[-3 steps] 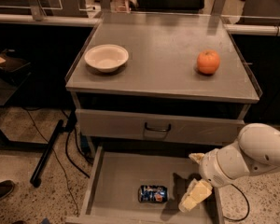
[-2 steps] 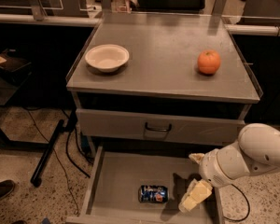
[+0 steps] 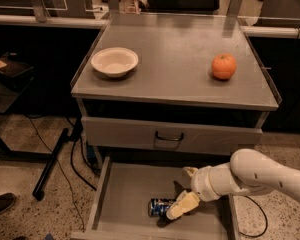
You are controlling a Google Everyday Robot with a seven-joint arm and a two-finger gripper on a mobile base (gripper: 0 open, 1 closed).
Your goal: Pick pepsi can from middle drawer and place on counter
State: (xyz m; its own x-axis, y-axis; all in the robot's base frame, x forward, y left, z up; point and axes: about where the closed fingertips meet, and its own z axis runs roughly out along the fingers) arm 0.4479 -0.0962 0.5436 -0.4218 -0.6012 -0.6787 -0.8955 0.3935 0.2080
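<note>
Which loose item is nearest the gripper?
The dark-blue pepsi can, in the open grey metal drawer beside the gripper; the white bowl and orange fruit sit on the grey counter.

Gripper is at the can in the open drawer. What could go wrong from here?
1. The pepsi can lies on its side in the middle drawer; the open gripper, just right of it, could nudge it rolling.
2. Lifting out, the arm could clip the closed drawer face above.
</note>
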